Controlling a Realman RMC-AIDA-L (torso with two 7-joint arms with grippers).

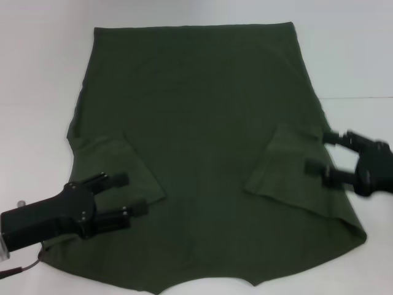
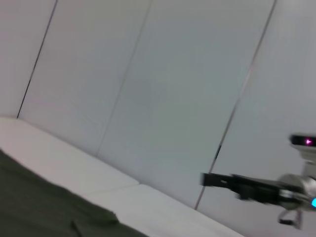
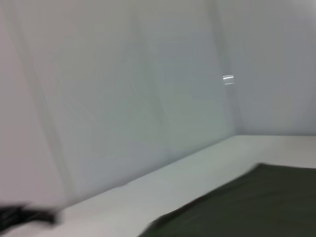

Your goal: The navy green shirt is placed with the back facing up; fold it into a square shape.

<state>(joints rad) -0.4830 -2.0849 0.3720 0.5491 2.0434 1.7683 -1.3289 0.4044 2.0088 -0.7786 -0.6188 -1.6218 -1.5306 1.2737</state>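
Fingers of both grippers, left (image 1: 126, 195) and right (image 1: 321, 152), are spread, gripping nothing, over the shirt (image 1: 202, 141) with both sleeves folded inward on the white table (image 1: 37, 74).

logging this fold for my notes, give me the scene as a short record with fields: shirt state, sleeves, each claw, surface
shirt: navy green shirt spread flat, plain side up, hem at the far edge
sleeves: both folded inward onto the body, left sleeve, right sleeve
left claw: left claw open, over the folded left sleeve, holding nothing
right claw: right claw open, at the shirt's right edge by the folded sleeve, holding nothing
surface: white table
fold progress: sleeves in, body not yet folded to a square
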